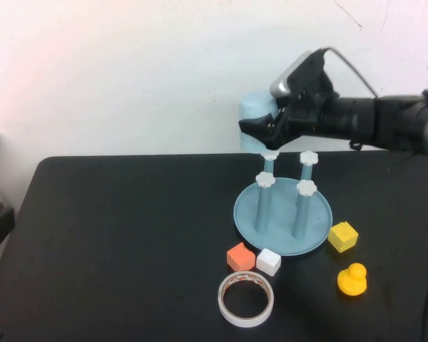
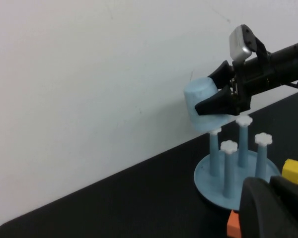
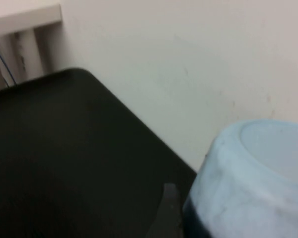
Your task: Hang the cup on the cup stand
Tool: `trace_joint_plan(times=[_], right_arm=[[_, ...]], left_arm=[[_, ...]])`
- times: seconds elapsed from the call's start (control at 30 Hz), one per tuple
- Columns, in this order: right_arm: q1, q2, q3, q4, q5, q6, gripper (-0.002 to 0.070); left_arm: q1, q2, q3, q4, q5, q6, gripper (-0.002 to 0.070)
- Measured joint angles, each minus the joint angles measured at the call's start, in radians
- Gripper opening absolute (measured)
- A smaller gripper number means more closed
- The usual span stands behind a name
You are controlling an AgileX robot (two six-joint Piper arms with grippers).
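Note:
My right gripper (image 1: 267, 132) is open around the light-blue cup (image 1: 255, 117), which is upside down in the air above the cup stand (image 1: 246, 214). The cup's rim hangs just over the white cap of the rear left post (image 1: 270, 154). The stand has four blue posts with white flower caps on a round blue-grey dish. The left wrist view shows the cup (image 2: 201, 106), the right gripper (image 2: 216, 91) and the stand (image 2: 206, 181). The cup (image 3: 253, 183) fills the lower right corner of the right wrist view. My left gripper (image 2: 273, 198) is shut and empty, well away from the stand.
In front of the stand lie an orange cube (image 1: 240, 256), a white cube (image 1: 269, 261) and a white tape ring (image 1: 246, 299). A yellow cube (image 1: 342, 236) and a yellow duck (image 1: 352, 279) lie to its right. The wall is close behind.

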Motion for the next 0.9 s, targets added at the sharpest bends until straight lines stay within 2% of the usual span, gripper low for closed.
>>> trace_joint_plan(times=[0.37,0.53,0.77,0.83,0.9], right_arm=[[0.000,0.104,-0.053,0.000,-0.049,0.064,0.0618],[0.000,0.104,-0.053,0.002,-0.088,0.139,0.0680],[-0.017,0.097,-0.053,0.003,-0.008,0.187,0.0687],[-0.036,0.074,-0.053,-0.014,0.058,0.261,0.0639],[-0.068,0.036,-0.053,-0.063,0.136,0.369,0.0519]], left_arm=[[0.000,0.000,0.004,0.000,0.084,0.000,-0.0001],[0.000,-0.001,0.005,0.000,0.095,0.000,-0.0001],[0.000,-0.001,0.005,-0.026,0.100,-0.006,-0.0001],[0.000,-0.001,0.005,-0.051,0.100,-0.011,-0.0001],[0.000,-0.001,0.005,-0.058,0.101,-0.012,-0.0001]])
